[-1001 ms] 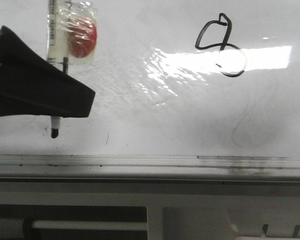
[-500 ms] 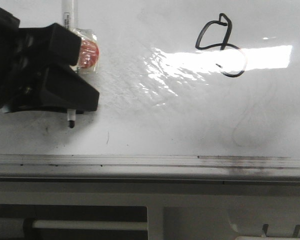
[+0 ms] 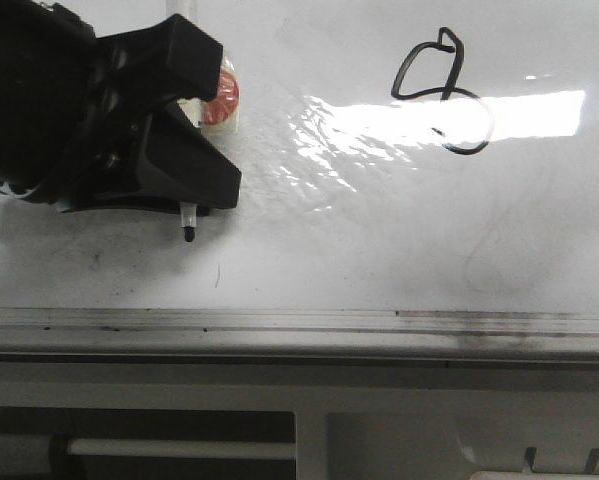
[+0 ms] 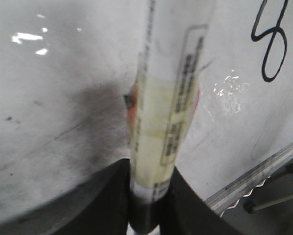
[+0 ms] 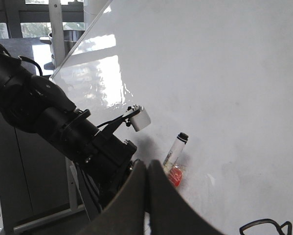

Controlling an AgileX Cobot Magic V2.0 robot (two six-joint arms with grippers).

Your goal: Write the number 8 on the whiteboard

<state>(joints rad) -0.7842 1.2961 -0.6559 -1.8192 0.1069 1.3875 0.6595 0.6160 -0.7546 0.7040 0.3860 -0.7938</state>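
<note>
Number 8 (image 3: pixel 442 90) slants on whiteboard (image 3: pixel 359 240), long axis tilted.

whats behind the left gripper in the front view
The left gripper is shut on a marker; only its tip, a red taped patch and part of the upper barrel show. The rest of the barrel and the whiteboard behind it are covered.
</note>
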